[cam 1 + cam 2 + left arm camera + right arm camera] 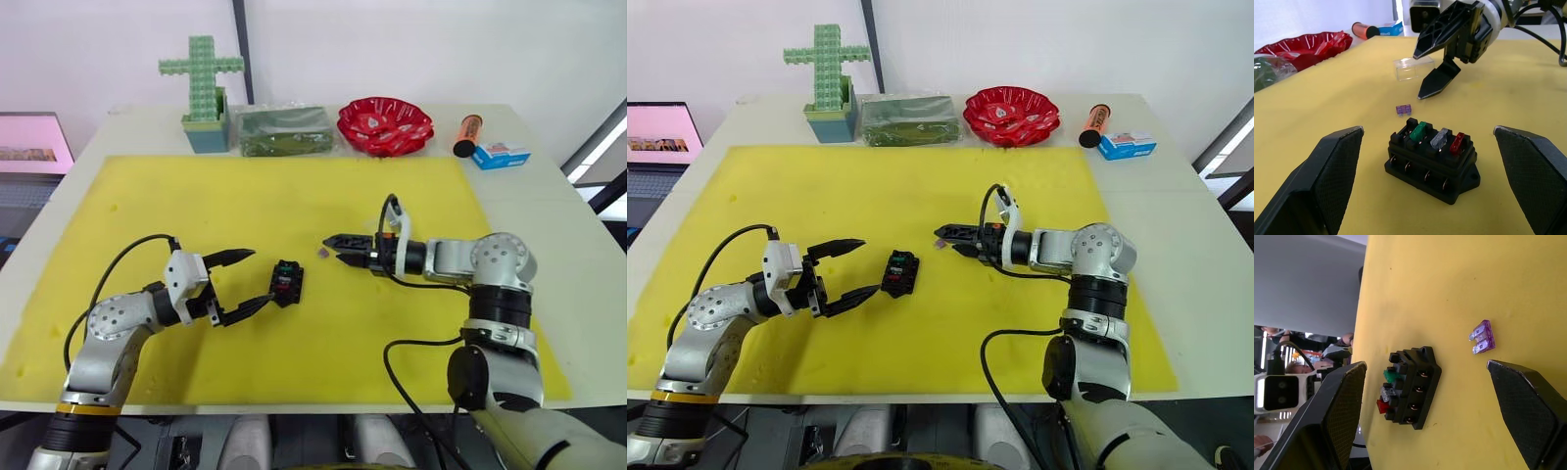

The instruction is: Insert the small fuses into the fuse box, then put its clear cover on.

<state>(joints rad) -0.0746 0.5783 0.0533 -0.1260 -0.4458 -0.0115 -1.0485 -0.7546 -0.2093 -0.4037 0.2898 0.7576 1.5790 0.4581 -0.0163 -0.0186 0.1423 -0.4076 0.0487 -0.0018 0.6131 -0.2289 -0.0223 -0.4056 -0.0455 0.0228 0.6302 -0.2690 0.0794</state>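
The fuse box (286, 282) sits on the yellow mat (196, 206) just off the left claw (243, 284), whose fingers gape wide and empty. Green, grey and red fuses stand in its slots. The purple fuse (1403, 109) lies loose between box and right claw (333, 244), parted, holding nothing. The clear cover (1413, 68) lies beyond.

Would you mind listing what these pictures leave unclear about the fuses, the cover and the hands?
- Clear cover: in the left wrist view the right hand hides one end.
- Purple fuse: a mere speck in the eye views, its markings unreadable.
- Fuse box: its empty slot's inside is too dark to judge.
- Left hand: finger bases cut off by the wrist view's edges.
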